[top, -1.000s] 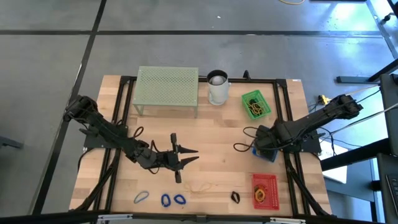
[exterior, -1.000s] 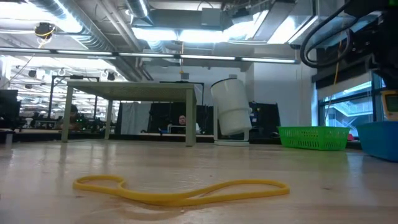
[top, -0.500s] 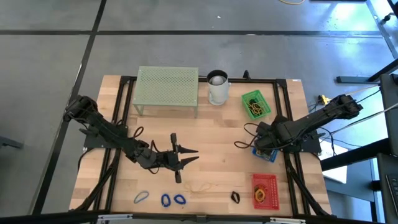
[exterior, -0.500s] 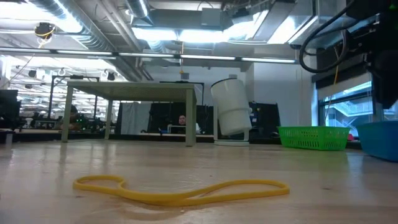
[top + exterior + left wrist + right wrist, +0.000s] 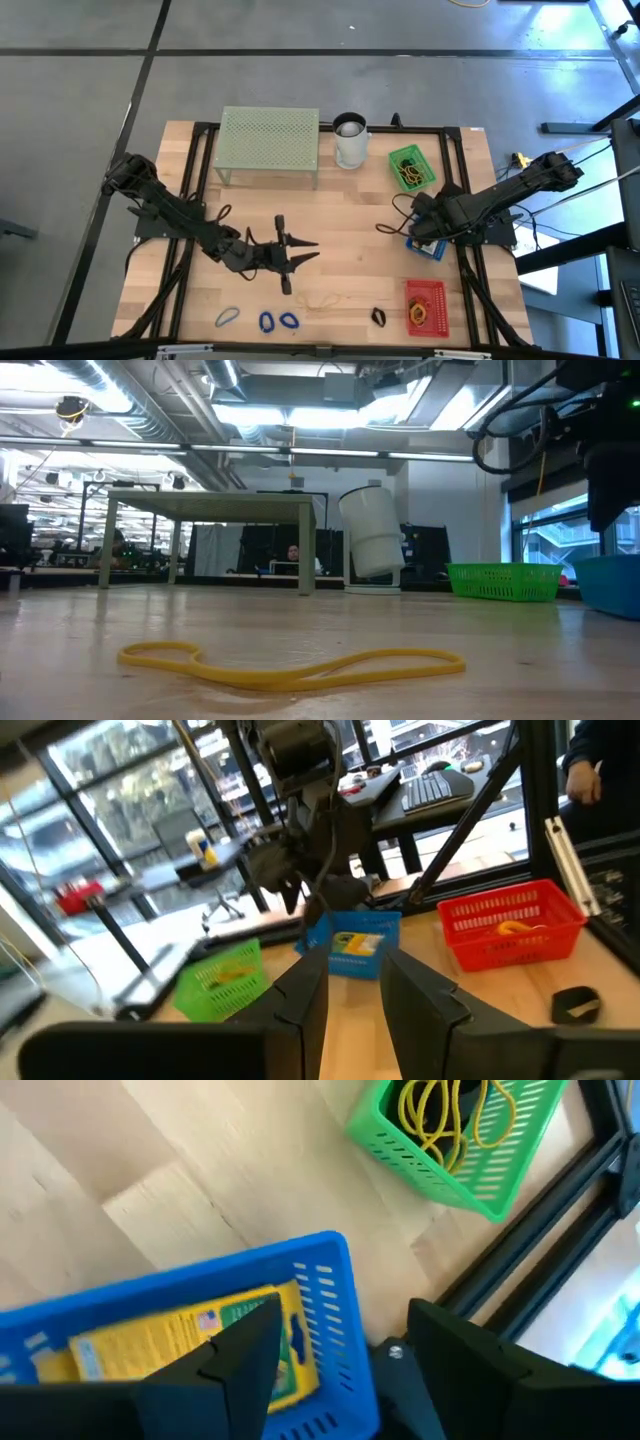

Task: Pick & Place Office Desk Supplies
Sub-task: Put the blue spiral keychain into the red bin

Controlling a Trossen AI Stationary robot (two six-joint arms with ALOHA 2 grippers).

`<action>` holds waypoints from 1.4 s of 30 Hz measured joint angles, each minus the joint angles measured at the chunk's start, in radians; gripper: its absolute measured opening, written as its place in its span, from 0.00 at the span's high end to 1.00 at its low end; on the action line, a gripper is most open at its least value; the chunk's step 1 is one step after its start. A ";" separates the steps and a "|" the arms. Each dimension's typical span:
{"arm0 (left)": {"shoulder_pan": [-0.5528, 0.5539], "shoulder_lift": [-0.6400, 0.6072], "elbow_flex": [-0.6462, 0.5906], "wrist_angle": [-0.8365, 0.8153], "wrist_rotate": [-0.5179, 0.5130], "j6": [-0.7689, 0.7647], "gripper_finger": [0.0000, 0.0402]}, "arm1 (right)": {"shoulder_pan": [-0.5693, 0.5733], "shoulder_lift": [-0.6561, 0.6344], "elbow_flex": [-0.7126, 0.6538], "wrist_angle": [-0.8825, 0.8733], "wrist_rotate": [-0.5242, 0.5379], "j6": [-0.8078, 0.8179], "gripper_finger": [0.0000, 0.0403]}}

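Observation:
A yellow rubber band [image 5: 320, 298] [image 5: 290, 665] lies flat on the table near its front edge. Beside it lie three blue rubber bands [image 5: 266, 321] and a black band. My left gripper [image 5: 317, 250] [image 5: 352, 995] hovers open and empty above the table's middle, just beyond the yellow band. My right gripper [image 5: 418, 222] [image 5: 335, 1350] is open and empty over the blue basket [image 5: 428, 246] [image 5: 200, 1330], where a yellow card pack [image 5: 180, 1345] lies.
A green basket [image 5: 410, 168] [image 5: 460, 1140] holds yellow bands, and a red basket [image 5: 425, 305] [image 5: 510, 920] holds an orange band. The white cup [image 5: 350, 140] and pale green mesh stand [image 5: 268, 140] are at the far edge. A black frame rail [image 5: 462, 200] runs beside the baskets.
My right gripper has shifted a little toward the table's far edge above the blue basket, staying open. The left arm and the loose items have kept still.

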 joint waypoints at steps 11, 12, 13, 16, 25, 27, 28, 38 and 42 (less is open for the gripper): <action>-0.084 0.000 0.000 -0.409 0.213 -0.635 0.62 | 0.001 0.000 0.000 0.224 0.089 0.113 0.46; -0.096 0.000 0.000 -0.445 0.280 -0.689 0.60 | 0.001 0.000 0.000 0.249 0.102 0.106 0.46; -0.109 0.000 0.000 -0.481 0.353 -0.734 0.58 | 0.001 0.000 0.000 0.274 0.109 0.097 0.46; -0.163 0.001 0.000 -0.585 0.570 -0.842 0.56 | 0.001 0.000 0.000 0.346 0.123 0.065 0.46; -0.296 0.111 0.000 -0.627 0.557 -0.941 0.58 | 0.001 0.000 0.000 0.451 0.123 0.046 0.46; -0.308 0.148 0.000 -0.625 0.528 -0.923 0.59 | 0.001 0.000 0.000 0.453 0.123 0.045 0.46; -0.312 0.168 0.000 -0.619 0.522 -0.915 0.59 | 0.001 0.000 0.000 0.452 0.123 0.045 0.46; -0.293 0.320 0.005 -0.611 0.462 -0.815 0.60 | 0.001 0.000 0.000 0.453 0.123 0.045 0.46; -0.291 0.329 0.005 -0.617 0.469 -0.800 0.65 | 0.001 0.000 0.000 0.454 0.123 0.045 0.46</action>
